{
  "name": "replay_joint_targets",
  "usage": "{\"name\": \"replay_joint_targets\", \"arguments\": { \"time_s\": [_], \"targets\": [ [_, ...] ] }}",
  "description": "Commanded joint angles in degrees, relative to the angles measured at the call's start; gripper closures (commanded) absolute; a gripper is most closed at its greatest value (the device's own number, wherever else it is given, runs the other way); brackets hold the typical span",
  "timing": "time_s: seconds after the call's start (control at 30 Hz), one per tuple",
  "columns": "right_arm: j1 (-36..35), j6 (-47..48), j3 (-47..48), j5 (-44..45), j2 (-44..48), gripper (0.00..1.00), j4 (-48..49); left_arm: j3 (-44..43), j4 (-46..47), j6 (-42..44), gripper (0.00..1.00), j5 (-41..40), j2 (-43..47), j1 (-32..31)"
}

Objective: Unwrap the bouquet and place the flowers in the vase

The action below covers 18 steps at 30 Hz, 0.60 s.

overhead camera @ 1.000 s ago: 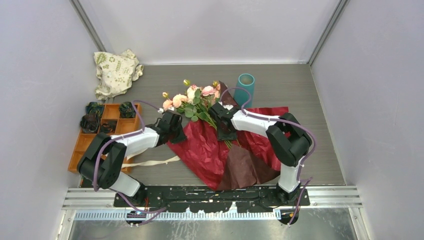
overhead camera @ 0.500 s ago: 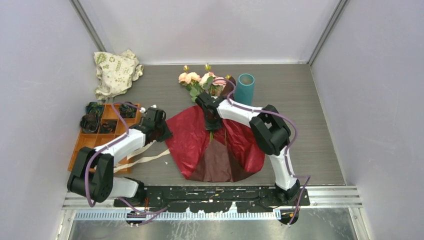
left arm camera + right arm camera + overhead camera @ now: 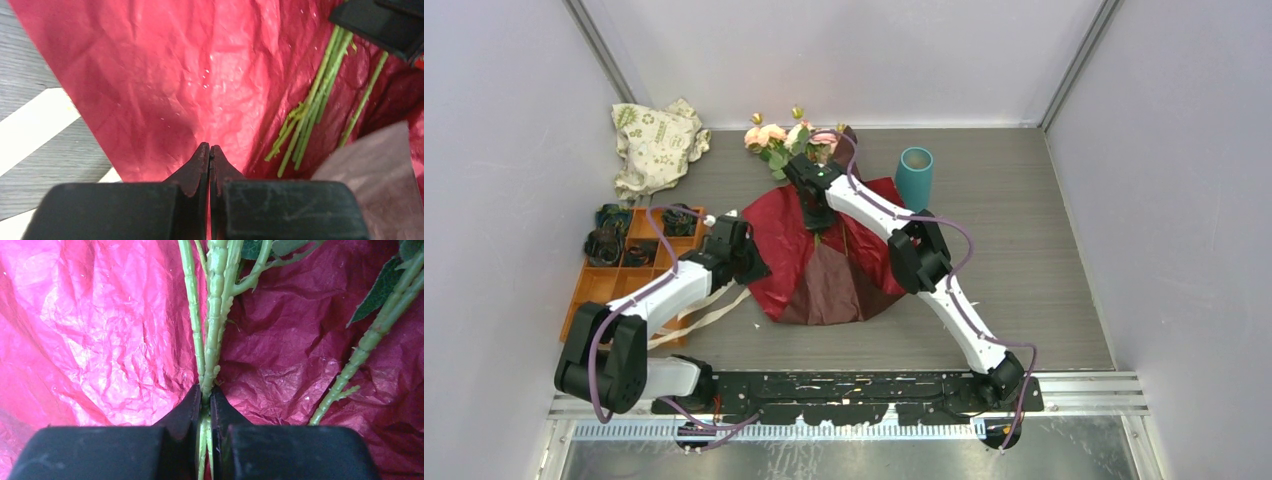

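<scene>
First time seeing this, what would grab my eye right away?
A sheet of dark red crinkly wrapping paper lies spread mid-table. At its far end, the right claw pinches the green stems of pink, peach and cream roses. A small teal-blue cylindrical vase stands to their right.

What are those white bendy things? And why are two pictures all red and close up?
Those are two robot arms bolted to the near edge of the table. The wide picture comes from a camera above them. The two close-ups come from a small camera on each wrist, looking past its own hand. The right hand is squeezed shut on the green stems of the flowers, which have pink and cream heads. The left hand is shut at the edge of the red wrapping paper, which lies spread open; whether it pinches the paper I cannot tell. Also there: a teal vase, an orange tray and a cloth bag.
</scene>
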<state>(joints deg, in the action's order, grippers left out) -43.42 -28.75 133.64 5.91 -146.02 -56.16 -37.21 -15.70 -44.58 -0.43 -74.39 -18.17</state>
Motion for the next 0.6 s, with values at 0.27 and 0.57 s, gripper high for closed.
{"name": "replay_joint_targets", "arguments": {
  "time_s": [0.27,0.57],
  "targets": [
    [0.16,3.43,-10.93,3.16,11.41,0.4,4.72,-1.36,12.6,1.86,1.0,13.34,-4.22,-1.27],
    [0.19,2.53,-18.19,5.42,22.3,0.38,-0.38,-5.09,14.37,1.64,1.0,13.92,-11.4,-4.0]
  ]
}}
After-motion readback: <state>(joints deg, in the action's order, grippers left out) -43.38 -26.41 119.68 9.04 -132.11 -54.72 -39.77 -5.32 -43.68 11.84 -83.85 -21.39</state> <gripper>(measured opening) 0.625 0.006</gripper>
